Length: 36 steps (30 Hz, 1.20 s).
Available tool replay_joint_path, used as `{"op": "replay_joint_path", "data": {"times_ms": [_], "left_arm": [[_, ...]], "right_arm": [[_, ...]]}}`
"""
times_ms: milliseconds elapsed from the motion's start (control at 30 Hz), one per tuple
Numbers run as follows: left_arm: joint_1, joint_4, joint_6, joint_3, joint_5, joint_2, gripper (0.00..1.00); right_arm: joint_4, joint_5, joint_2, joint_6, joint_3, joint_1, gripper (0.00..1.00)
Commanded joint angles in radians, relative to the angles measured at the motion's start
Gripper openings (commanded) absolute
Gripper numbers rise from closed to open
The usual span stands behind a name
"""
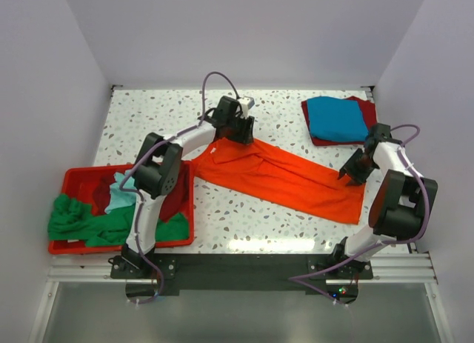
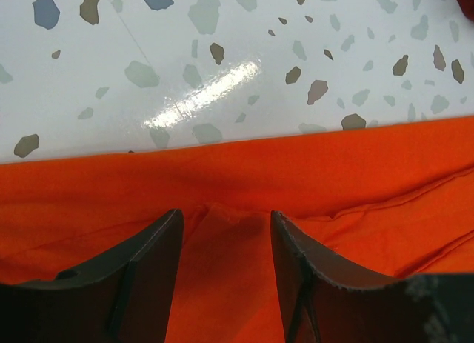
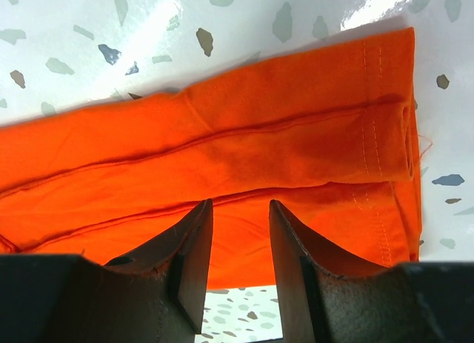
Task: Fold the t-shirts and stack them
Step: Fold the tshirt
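A bright orange t-shirt (image 1: 285, 176) lies folded into a long strip, running diagonally across the table. My left gripper (image 1: 238, 135) is at its far left end. In the left wrist view the gripper (image 2: 226, 213) is open, jaws apart over the orange cloth (image 2: 237, 165), with a small ridge of cloth between them. My right gripper (image 1: 346, 176) is at the strip's right end. In the right wrist view it (image 3: 241, 204) is open, straddling the near edge of the hemmed orange cloth (image 3: 296, 128). A folded blue t-shirt (image 1: 337, 117) lies on a dark red one (image 1: 368, 110) at the back right.
A red plastic bin (image 1: 74, 176) stands at the left, holding green (image 1: 74, 221), light teal (image 1: 120, 195) and dark red (image 1: 176, 198) shirts; the green one hangs over its rim. White walls enclose the speckled table (image 1: 289, 110).
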Motion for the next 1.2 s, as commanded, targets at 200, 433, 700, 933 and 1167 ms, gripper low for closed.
{"op": "replay_joint_path", "data": {"times_ms": [200,433,700,933,1167], "left_arm": [[-0.007,0.023,-0.023,0.006,0.013,0.038,0.51],[-0.01,0.009,-0.012,0.022,0.015,0.043,0.22],[-0.026,-0.012,-0.041,0.006,-0.03,-0.005,0.0],[-0.061,-0.063,-0.062,-0.004,-0.129,-0.051,0.02],[-0.096,-0.059,-0.082,-0.068,-0.229,-0.109,0.06]], "right_arm": [[-0.017,-0.008,-0.029,-0.02,0.007,-0.001,0.41],[-0.015,-0.011,-0.026,-0.025,0.006,0.001,0.41],[-0.014,-0.025,-0.021,-0.036,0.0,0.001,0.41],[0.001,-0.034,-0.011,-0.042,-0.013,0.001,0.41],[0.021,-0.054,0.011,-0.043,-0.016,0.001,0.41]]}}
